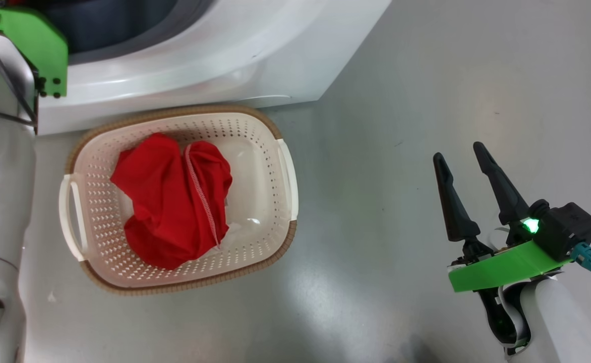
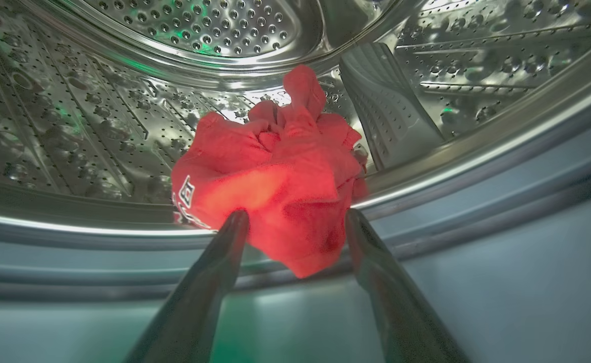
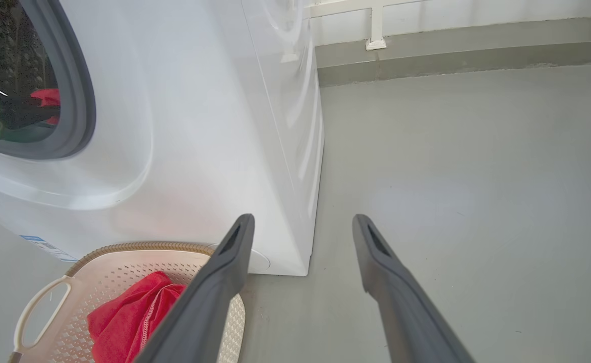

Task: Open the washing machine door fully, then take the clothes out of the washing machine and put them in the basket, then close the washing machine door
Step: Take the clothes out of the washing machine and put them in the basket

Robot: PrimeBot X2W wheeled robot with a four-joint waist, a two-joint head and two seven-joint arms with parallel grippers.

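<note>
Centre frame, a red garment (image 2: 275, 171) in the drum (image 2: 124, 126) is flanked by the wide-spread left gripper (image 2: 297, 219); lower right, the right gripper (image 1: 458, 152) is held apart, empty.

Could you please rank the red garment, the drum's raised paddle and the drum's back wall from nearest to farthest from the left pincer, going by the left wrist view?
1. red garment: right at the tips of the left pincer, centre of the view.
2. raised paddle: beyond the garment, to the right.
3. back wall: deepest, at the top.
</note>
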